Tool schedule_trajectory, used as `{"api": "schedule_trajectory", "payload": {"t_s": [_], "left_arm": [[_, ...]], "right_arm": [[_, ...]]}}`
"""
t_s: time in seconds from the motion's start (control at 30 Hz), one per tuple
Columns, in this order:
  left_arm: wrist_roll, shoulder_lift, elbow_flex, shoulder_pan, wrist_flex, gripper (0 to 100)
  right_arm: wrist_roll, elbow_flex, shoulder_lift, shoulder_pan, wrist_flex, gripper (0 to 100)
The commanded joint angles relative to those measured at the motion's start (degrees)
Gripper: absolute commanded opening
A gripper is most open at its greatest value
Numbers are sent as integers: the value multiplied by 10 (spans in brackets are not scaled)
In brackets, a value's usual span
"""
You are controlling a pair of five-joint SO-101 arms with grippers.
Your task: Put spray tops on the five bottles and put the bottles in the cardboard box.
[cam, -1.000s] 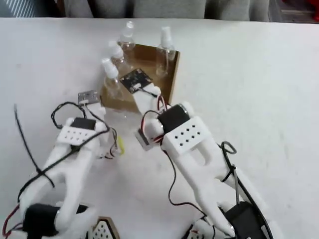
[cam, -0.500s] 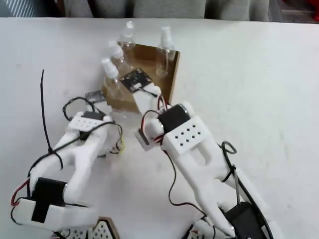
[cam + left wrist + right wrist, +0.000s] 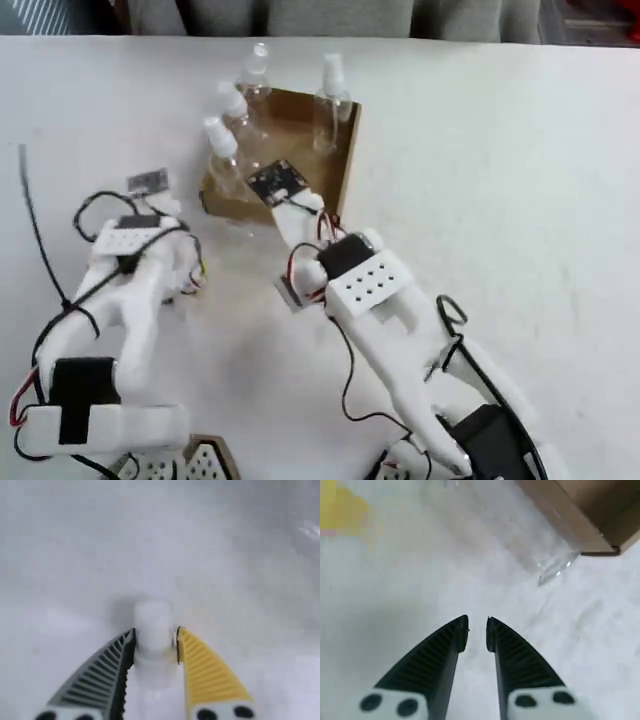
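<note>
- Since a second ago the left arm has swung to the left, away from the brown cardboard box (image 3: 347, 160).
- Left gripper (image 3: 154, 636) is clamped on a small white spray top (image 3: 151, 617).
- I judge the last capping is in hand: a clear plastic bottle (image 3: 520, 535) lies just beside the box's corner and probably needs standing up.
- Right gripper (image 3: 476, 627) hovers near it, fingers almost together, holding nothing.
- Four capped clear bottles (image 3: 330, 95) crowd the box's far and left sides, which could hinder placing.
</note>
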State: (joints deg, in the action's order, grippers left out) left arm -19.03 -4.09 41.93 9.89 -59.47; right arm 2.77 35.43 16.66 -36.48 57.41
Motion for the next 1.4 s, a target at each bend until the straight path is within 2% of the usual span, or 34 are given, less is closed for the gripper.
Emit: {"api": "schedule_trajectory", "payload": {"t_s": [0.0, 0.13, 0.43, 0.63, 1.37], "left_arm": [[-11, 0, -39, 39, 3, 20], [-18, 0, -36, 51, 19, 20], [-18, 0, -36, 50, 22, 20], [-18, 0, -36, 51, 22, 20], [-17, 0, -29, 51, 23, 20]], "right_arm": [[-56, 43, 3, 3, -136, 41], [-117, 82, 7, 5, -236, 41], [-120, 106, 0, 7, -349, 41], [-121, 127, -36, 43, -446, 13], [-118, 137, -80, 51, -476, 15]]}}
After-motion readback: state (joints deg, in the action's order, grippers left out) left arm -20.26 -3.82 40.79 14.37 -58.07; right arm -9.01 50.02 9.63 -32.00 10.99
